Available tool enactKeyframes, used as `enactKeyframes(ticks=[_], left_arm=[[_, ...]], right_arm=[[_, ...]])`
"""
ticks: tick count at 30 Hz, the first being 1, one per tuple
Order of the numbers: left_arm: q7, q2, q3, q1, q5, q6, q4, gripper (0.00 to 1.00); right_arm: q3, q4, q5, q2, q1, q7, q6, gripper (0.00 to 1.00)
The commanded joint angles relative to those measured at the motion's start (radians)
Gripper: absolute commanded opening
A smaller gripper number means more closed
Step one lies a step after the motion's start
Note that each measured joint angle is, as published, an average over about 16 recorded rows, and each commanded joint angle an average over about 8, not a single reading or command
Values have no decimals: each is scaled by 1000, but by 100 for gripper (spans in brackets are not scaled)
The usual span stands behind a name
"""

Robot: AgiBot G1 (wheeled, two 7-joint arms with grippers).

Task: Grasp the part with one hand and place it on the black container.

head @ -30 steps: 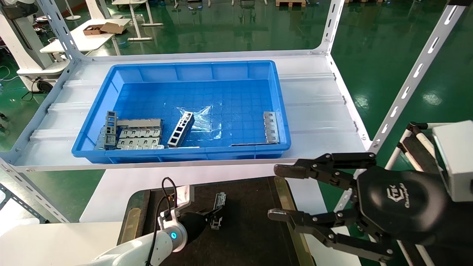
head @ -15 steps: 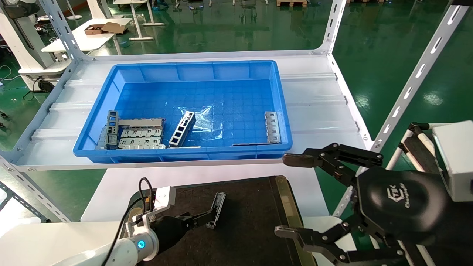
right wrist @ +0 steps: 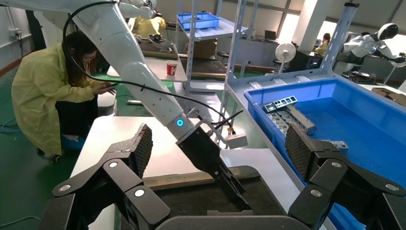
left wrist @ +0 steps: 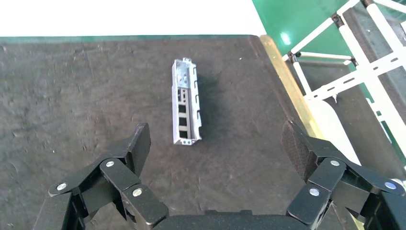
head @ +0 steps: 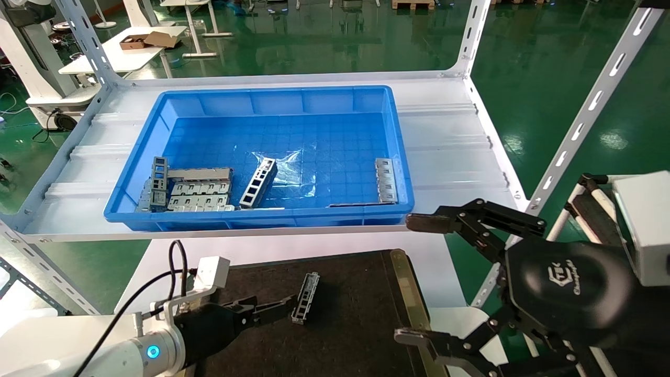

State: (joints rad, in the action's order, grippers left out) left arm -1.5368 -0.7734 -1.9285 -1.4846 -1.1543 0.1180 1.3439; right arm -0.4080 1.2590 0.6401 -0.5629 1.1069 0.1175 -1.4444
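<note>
- Now the part (head: 305, 297) lies loose on the black container (head: 361, 319), channel side up, roughly midway between its brass-edged sides and toward the far edge.
- Left gripper (left wrist: 215, 148) hangs raised over the container, backed off from the part, jaws spread wide and holding nothing; in the left wrist view the part (left wrist: 186, 107) sits ahead of the fingers (left wrist: 138, 146), apart from them.
- Right gripper (head: 429, 280) hovers off the container's right edge, jaws wide apart and empty.
- Blue bin (head: 261, 99) sits on the shelf (head: 445, 131) beyond the container, with metal pieces along its near wall.
</note>
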Motion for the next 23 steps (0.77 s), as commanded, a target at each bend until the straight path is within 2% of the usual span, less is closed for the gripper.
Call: enactKeyframes(ticks=[1, 11, 20, 23], left_arm=[[-6, 21, 15, -9, -23, -21, 17, 100], [9, 90, 146, 19, -63, -187, 23, 100], [156, 153, 310, 39, 58, -408, 23, 100], [194, 163, 341, 45, 91, -448, 22, 100]], right_arm=[[0, 0, 0, 0, 0, 0, 0, 100], [0, 0, 0, 0, 0, 0, 0, 100], [0, 0, 0, 0, 0, 0, 0, 100], [0, 0, 0, 0, 0, 0, 0, 100]])
